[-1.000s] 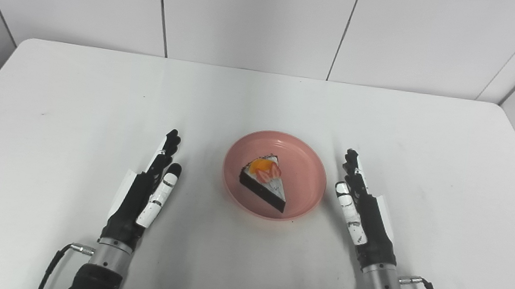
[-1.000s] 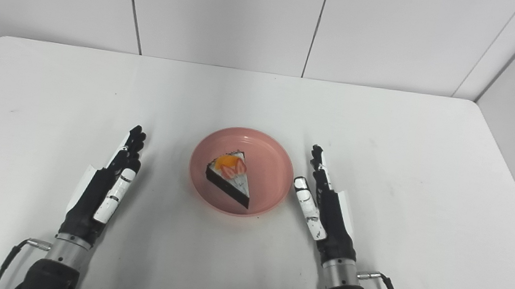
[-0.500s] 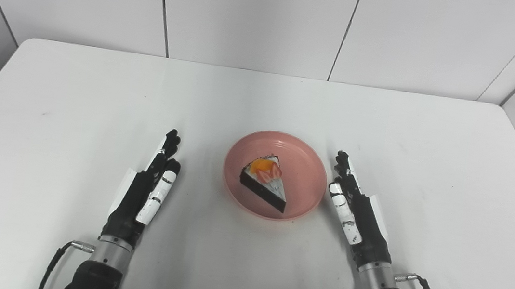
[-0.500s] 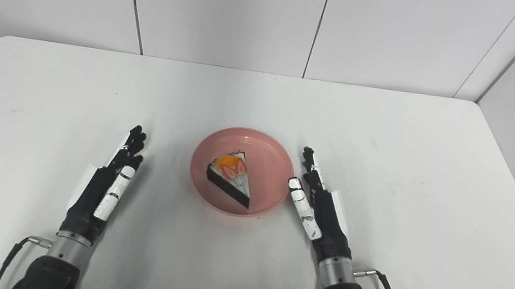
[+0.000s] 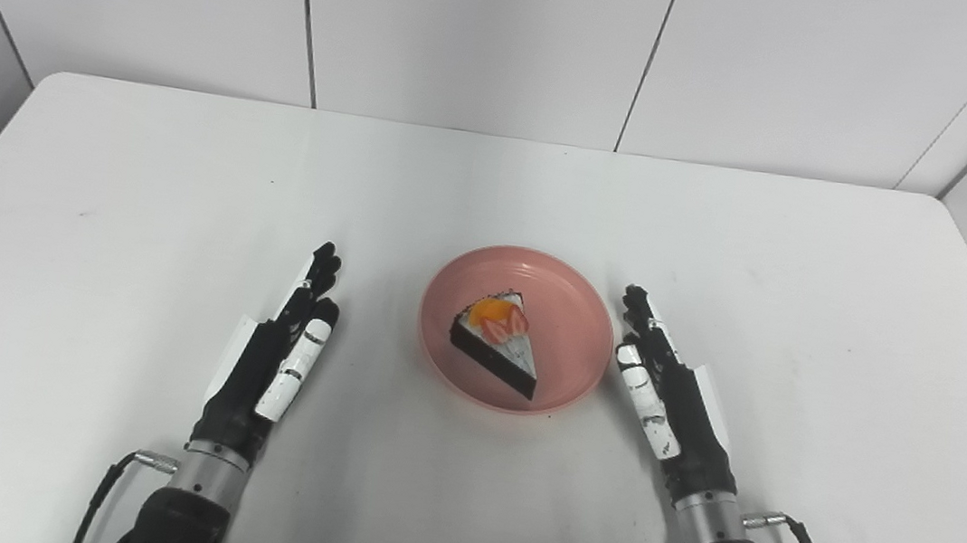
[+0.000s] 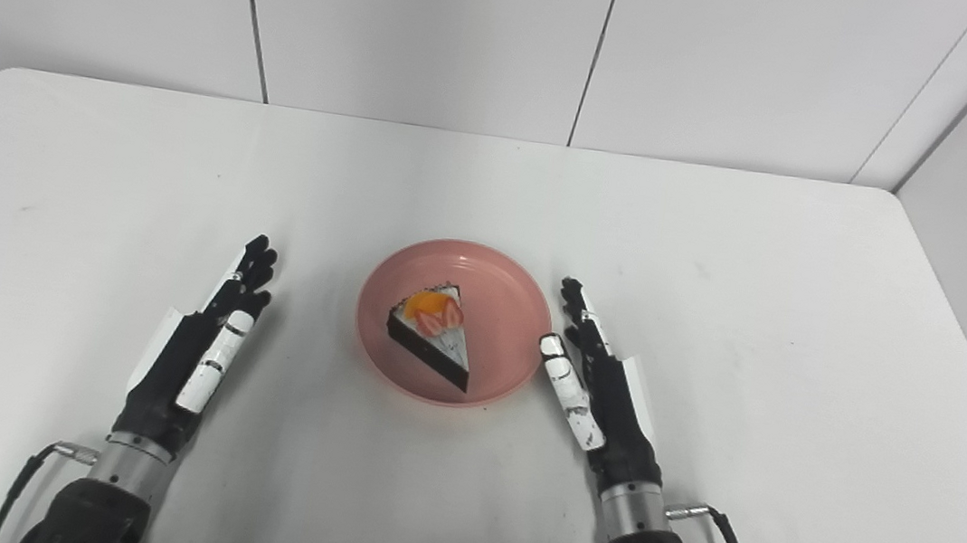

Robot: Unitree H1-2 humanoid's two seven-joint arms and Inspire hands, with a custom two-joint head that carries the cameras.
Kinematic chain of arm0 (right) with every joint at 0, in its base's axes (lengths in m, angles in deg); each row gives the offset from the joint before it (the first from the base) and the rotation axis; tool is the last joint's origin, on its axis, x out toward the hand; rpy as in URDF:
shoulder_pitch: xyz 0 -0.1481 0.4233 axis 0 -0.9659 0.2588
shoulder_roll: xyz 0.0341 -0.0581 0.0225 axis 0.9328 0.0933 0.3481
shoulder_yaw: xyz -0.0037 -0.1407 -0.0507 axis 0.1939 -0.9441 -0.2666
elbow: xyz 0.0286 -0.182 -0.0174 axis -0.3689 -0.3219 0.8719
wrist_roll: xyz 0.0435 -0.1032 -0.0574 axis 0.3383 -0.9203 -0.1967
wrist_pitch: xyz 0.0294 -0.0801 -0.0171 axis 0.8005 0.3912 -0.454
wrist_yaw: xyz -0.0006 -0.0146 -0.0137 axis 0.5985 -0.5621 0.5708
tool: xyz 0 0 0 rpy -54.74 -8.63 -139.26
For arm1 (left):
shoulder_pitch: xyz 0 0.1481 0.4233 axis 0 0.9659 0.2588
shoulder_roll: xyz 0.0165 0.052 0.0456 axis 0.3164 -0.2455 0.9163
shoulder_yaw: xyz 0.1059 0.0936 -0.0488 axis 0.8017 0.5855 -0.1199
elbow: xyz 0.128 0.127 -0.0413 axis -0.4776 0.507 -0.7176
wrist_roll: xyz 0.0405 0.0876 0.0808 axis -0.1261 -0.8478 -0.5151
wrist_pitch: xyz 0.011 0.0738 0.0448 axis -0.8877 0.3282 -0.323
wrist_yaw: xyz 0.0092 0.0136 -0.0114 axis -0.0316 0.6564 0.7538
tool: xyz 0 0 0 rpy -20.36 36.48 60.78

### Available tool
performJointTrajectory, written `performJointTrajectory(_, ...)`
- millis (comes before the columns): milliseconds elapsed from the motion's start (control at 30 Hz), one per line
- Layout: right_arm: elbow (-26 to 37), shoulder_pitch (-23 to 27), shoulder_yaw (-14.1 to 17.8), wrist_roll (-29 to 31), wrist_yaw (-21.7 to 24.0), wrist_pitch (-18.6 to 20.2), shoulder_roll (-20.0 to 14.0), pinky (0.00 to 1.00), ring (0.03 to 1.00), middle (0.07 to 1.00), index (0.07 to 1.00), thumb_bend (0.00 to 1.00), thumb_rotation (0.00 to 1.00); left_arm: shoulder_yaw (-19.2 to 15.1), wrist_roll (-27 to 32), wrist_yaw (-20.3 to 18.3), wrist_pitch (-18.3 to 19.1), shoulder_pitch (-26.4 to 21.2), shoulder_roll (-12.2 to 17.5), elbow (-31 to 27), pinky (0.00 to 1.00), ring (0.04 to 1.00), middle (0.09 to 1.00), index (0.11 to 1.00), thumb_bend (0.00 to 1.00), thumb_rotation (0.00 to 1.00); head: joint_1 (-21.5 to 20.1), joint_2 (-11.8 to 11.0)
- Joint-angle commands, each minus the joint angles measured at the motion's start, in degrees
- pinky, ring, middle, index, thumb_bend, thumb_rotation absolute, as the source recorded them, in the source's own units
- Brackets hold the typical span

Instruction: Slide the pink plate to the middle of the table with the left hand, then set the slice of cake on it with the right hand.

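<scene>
Cake sits on plate: from the left eye view, the slice of cake [image 5: 496, 346], dark-sided with white icing and fruit on top, lies inside the pink plate [image 5: 575, 305], and the plate rests near the middle of the white table [image 5: 139, 178]. The left hand [image 5: 273, 357] lies edge-on to the plate's left, well apart from it, fingers extended and close together, holding nothing. The right hand [image 5: 674, 393] stands edge-on just beside the plate's right rim, fingers likewise straight and empty; whether its thumb touches the rim cannot be told from here.

From the right eye view the findings agree. The plate is about central between the two hands, the slice sits slightly left of the plate's centre with its point toward the robot, and neither hand grips anything. The right hand's thumb appears at the rim, contact uncertain.

Assessment: both stated steps look complete, plate centred and cake placed. What remains, in my judgement, is at most drawing the hands clear without nudging the plate.
</scene>
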Motion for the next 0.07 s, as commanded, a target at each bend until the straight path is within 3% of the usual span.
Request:
performJointTrajectory(0,1.74,0.38,-0.26,0.14,0.38,-0.22,-0.29,0.92,0.948,0.946,0.941,0.37,1.0,-0.09,0.45,-0.19,-0.46,1.3,0.77,1.95,0.96,1.0,1.0,1.0,0.47,1.0,-0.26,-0.33)
performJointTrajectory(33,1.91,0.29,-0.36,-0.08,0.42,-0.13,-0.37,0.92,0.947,0.945,0.94,0.37,1.0,-0.12,0.7,-0.32,-0.59,1.43,0.75,1.89,0.96,0.999,1.0,1.0,0.47,1.0,-0.45,-0.13)
